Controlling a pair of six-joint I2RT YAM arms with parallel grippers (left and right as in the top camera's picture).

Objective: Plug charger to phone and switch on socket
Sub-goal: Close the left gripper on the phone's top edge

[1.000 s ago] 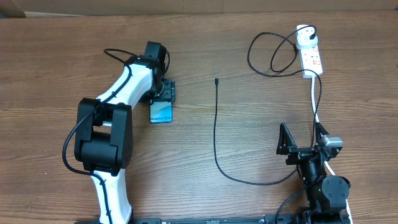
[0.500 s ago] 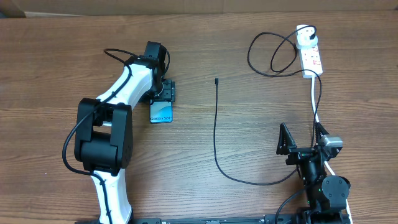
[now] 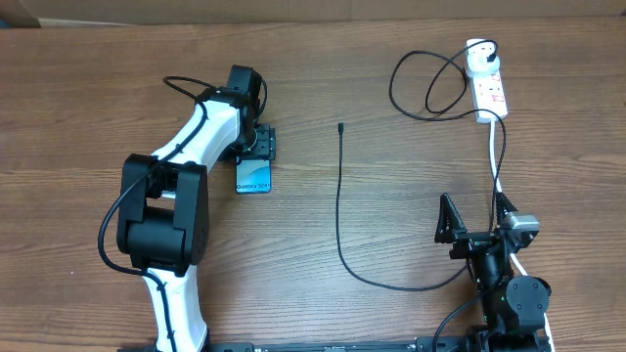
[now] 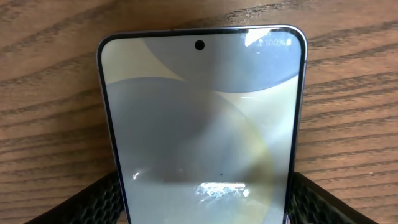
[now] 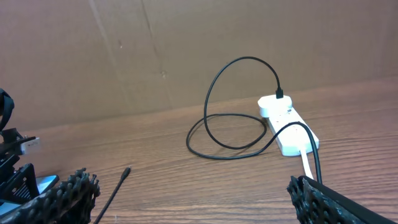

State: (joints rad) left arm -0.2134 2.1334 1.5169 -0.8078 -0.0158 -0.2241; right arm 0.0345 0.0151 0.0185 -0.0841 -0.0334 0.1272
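Left jaws straddle the phone (image 4: 202, 124), which lies flat on the counter (image 4: 50, 93), and seem to press its edges. Right jaws gape wide, empty. The charger (image 3: 338, 200) trails mid-counter, well apart from the phone, plugged into the socket (image 3: 490, 90).

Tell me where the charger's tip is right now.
In the overhead view, the charger's tip lies loose near the middle of the table. It is right of the phone and well left of the socket.
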